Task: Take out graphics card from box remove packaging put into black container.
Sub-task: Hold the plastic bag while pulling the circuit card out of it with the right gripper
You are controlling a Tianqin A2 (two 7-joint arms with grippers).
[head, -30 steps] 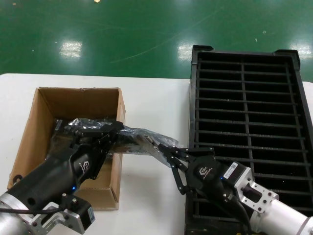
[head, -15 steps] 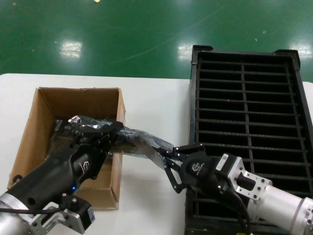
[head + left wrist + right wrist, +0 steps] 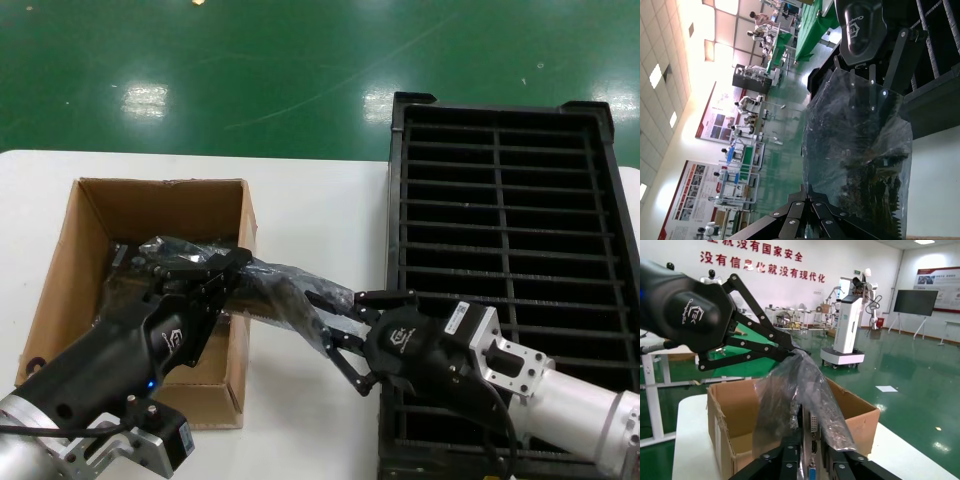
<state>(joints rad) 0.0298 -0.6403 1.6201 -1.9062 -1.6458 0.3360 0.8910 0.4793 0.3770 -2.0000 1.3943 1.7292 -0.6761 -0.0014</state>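
Anti-static bag (image 3: 285, 290) w/ graphics card (image 3: 811, 440) inside hangs in the air, stretched over the cardboard box's (image 3: 75, 240) right wall toward the black crate (image 3: 510, 200). Left gripper (image 3: 222, 268) is clenched on the bag's end above the box interior. Right gripper (image 3: 335, 325), betw. box and crate over the white table (image 3: 310, 200), is opening around the other end, where the card's bracket ports show.
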